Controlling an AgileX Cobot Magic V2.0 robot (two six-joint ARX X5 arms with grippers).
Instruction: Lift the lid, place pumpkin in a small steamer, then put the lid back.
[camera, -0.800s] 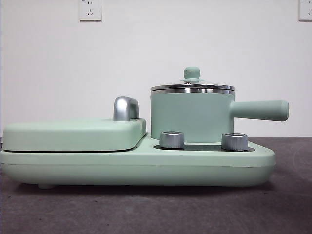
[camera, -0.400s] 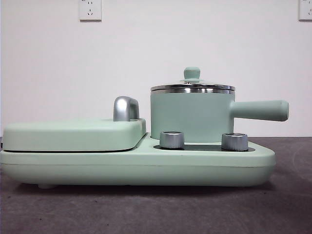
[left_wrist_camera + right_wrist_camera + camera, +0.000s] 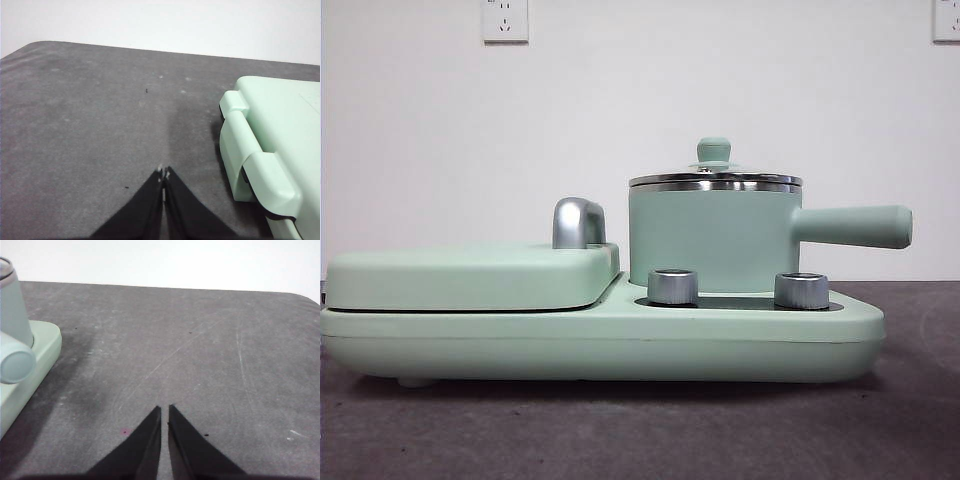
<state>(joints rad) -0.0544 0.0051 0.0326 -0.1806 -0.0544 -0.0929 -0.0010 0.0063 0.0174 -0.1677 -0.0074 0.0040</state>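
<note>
The small steamer [image 3: 710,240] stands on the right half of a mint-green cooker base [image 3: 600,345], its long handle [image 3: 855,226] pointing right. The lid [image 3: 714,178] sits closed on the steamer, mint knob on top. The pumpkin is out of view. My left gripper [image 3: 163,174] is shut over bare grey table beside the cooker's hinged end [image 3: 260,150]. My right gripper [image 3: 165,410] is shut over bare table, off to the side of the steamer [image 3: 12,310], whose handle end [image 3: 16,365] faces it. Neither gripper shows in the front view.
A flat mint-green hinged cover [image 3: 470,275] with a chrome handle [image 3: 578,222] fills the cooker's left half. Two steel dials [image 3: 673,286] [image 3: 801,290] sit on the front of the base. Grey table [image 3: 640,430] lies all around, white wall behind.
</note>
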